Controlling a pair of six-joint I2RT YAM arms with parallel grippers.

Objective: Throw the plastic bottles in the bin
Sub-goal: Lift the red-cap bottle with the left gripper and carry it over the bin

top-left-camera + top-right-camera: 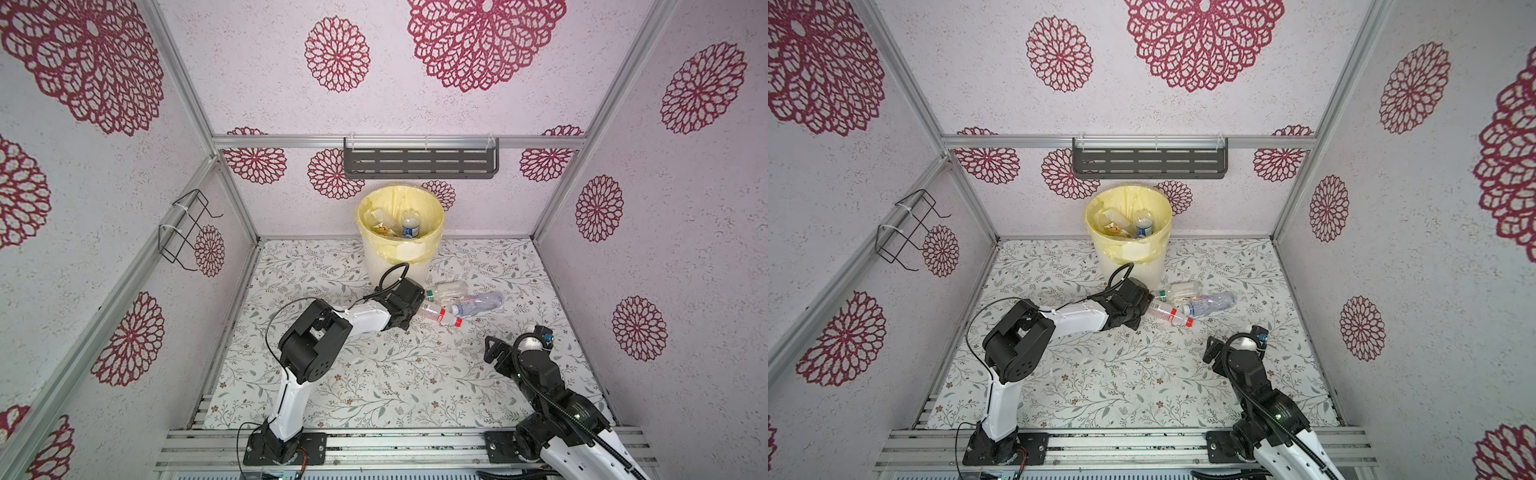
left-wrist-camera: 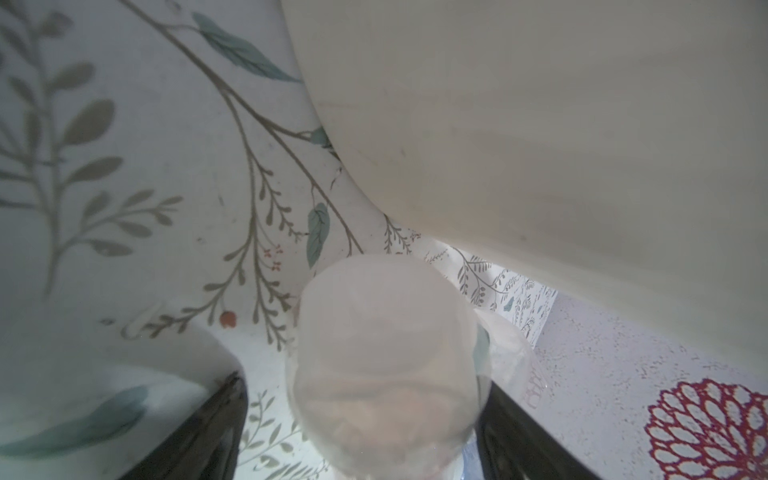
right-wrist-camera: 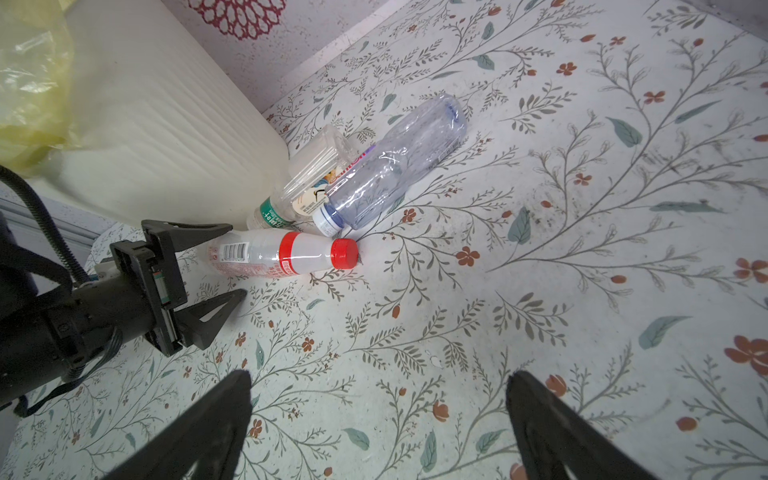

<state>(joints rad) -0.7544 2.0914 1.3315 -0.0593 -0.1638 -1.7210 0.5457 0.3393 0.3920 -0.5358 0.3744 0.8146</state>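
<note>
Where the left claw (image 3: 237,259) gapes, red-capped bottle (image 3: 282,257) lies.

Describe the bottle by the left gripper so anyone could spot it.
Find the cream bin at the back. Near its foot, between the jaws of the left gripper, lies the bottle; unlike its neighbours, it has a red cap and red band.
</note>
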